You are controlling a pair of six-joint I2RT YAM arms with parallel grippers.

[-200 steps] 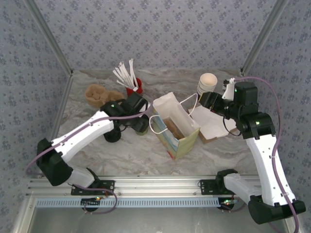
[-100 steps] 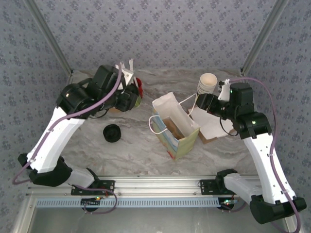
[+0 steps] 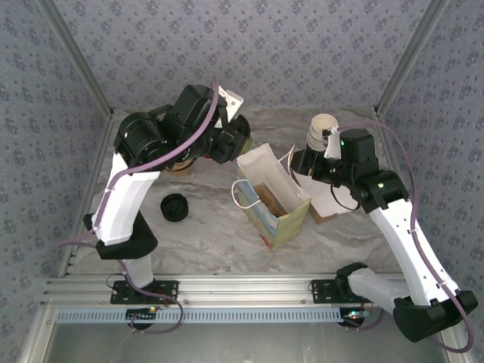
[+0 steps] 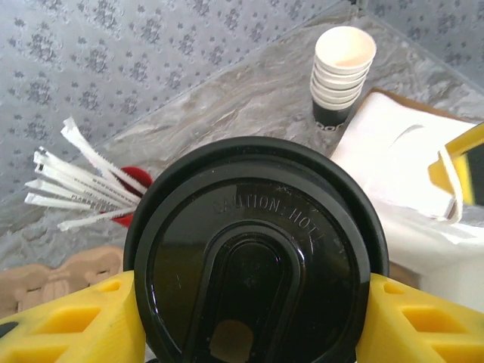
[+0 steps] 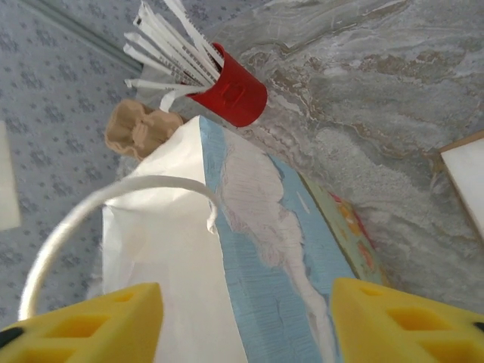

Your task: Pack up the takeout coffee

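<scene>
Flat round black plastic lid (image 3: 175, 206) loose on the marble table (image 3: 212, 242), tall pastel paper gift bag (image 3: 281, 215) standing open, right gripper (image 5: 246, 321) partly open beside its white rim (cord handle alongside), left gripper (image 4: 249, 318) clamped on the black-lidded takeout coffee cup (image 4: 257, 249), aloft just behind the bag's far left corner, stack of white paper cups (image 4: 344, 76) beyond.

Left arm (image 3: 125, 193) and right arm (image 3: 404, 234), each glossy white shells between bulky black joints, trailing a looping purple cable (image 3: 398, 144) and ending in blocky yellow fingers (image 4: 64, 321); a green light (image 3: 342, 141) dots the right.
</scene>
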